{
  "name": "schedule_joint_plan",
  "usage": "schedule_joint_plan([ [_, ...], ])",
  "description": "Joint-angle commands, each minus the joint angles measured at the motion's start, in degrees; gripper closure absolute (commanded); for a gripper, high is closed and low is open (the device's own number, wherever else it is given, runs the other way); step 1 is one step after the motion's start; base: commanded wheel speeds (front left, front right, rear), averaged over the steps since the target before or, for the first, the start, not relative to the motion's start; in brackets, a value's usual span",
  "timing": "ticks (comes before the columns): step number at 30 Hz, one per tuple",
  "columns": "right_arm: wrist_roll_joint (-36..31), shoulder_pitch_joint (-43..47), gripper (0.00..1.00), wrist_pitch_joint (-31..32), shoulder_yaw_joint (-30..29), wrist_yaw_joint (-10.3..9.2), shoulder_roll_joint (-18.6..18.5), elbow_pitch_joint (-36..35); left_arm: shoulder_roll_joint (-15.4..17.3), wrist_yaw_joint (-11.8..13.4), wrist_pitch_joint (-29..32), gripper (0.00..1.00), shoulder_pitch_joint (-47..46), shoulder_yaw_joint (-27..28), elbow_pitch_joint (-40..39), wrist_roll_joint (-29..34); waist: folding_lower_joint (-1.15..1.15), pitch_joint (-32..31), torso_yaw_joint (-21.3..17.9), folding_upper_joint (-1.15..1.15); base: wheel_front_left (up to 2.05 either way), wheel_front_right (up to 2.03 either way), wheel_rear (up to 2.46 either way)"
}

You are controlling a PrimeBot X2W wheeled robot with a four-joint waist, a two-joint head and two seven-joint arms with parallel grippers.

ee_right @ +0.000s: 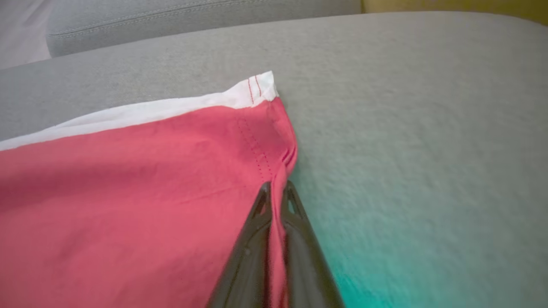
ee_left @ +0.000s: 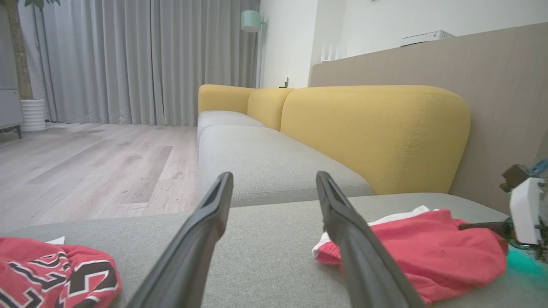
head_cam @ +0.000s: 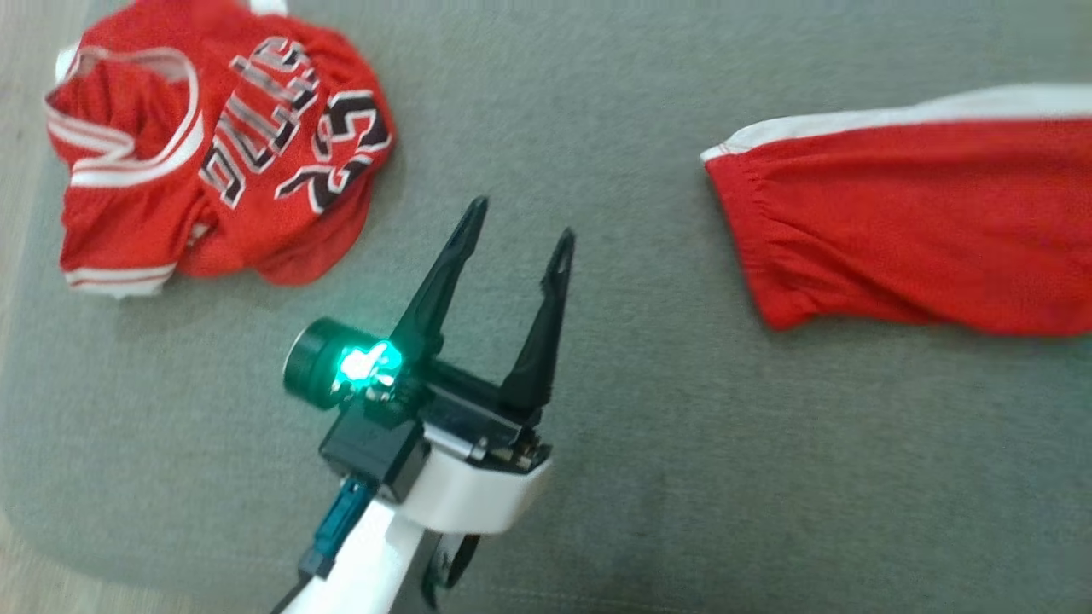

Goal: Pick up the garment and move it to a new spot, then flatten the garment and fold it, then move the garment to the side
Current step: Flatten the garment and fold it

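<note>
Red garment is clamped at its edge between the right fingers, presumably for lifting, while the left fingers hang spread apart near it, free to help.

Left gripper: fingers spread, empty, over grey seat.
Garment: red, white-edged, lying right of fingers.
Jersey: red, lettered, lower left.

White forearm, dark tapered fingers, green light
</note>
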Motion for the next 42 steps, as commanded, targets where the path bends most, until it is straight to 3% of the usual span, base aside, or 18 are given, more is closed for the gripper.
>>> schedule_joint_plan([
  [1, 0.47, 2.19, 1.0, -0.8, 0.34, 0.37, -1.66, -0.76, 0.14, -0.14, -0.26, 0.0, 0.8, 2.2, -1.83, 0.78, 0.0, -2.87, -2.52, 0.0, 0.0, 0.0, 0.0],
  [8, 0.23, 7.19, 1.0, -3.97, -2.08, 0.37, -3.2, -0.51, 0.12, -1.15, -0.26, 0.0, 3.33, 3.35, -1.09, 1.5, 0.0, -6.2, -5.9, 0.0, 0.0, 0.0, 0.0],
  [15, -2.13, 4.88, 1.0, -7.32, -3.15, 0.37, -0.66, -5.35, 0.1, -1.56, -0.26, 0.0, 4.27, 3.13, -0.65, 0.93, 0.0, -7.58, -6.63, 0.0, 0.0, 0.0, 0.0],
  [25, -7.25, 3.69, 1.0, -6.5, 1.93, 0.37, 8.71, -24.18, 0.1, -1.77, -0.26, 0.0, 6.16, 2.61, 0.53, -0.04, 0.0, -11.44, -5.34, 0.0, 0.0, 0.0, 0.0],
  [30, -12.84, 4.74, 1.0, -4.9, 6.28, 0.37, 16.61, -26.46, 0.1, -1.3, -0.26, 0.0, 6.25, 2.09, 0.24, -0.76, 0.0, -11.28, -4.14, 0.0, 0.0, 0.0, 0.0],
  [31, -14.03, 5.1, 0.92, -4.51, 7.62, 0.37, 17.95, -25.75, 0.1, -1.19, -0.26, 0.0, 6.14, 1.98, 0.25, -0.87, 0.0, -11.07, -3.86, 0.0, 0.0, 0.0, 0.0],
  [32, -14.88, 5.4, 0.09, -4.3, 8.63, 0.37, 19.26, -24.72, 0.1, -1.14, -0.26, 0.0, 6.01, 1.86, 0.29, -1.01, 0.0, -10.89, -3.56, 0.0, 0.0, 0.0, 0.0],
  [33, -15.65, 5.48, 0.0, -4.74, 9.2, 0.37, 20.35, -23.59, 0.1, -1.13, -0.26, 0.0, 5.88, 1.74, 0.36, -1.14, 0.0, -10.77, -3.28, 0.0, 0.0, 0.0, 0.0],
  [38, -15.09, 6.33, 0.0, -11.29, 9.0, 0.37, 24.35, -21.7, 0.1, -0.7, -0.26, 0.0, 6.08, 1.99, 1.14, -1.61, 0.0, -11.72, -2.77, 0.0, 0.0, 0.0, 0.0],
  [42, -16.67, 8.8, 0.0, -19.36, 7.85, 0.37, 23.92, -20.89, 0.1, -0.01, -0.26, 0.0, 7.56, 3.1, 1.95, -1.99, 0.0, -14.7, -3.4, 0.0, 0.0, 0.0, 0.0],
])
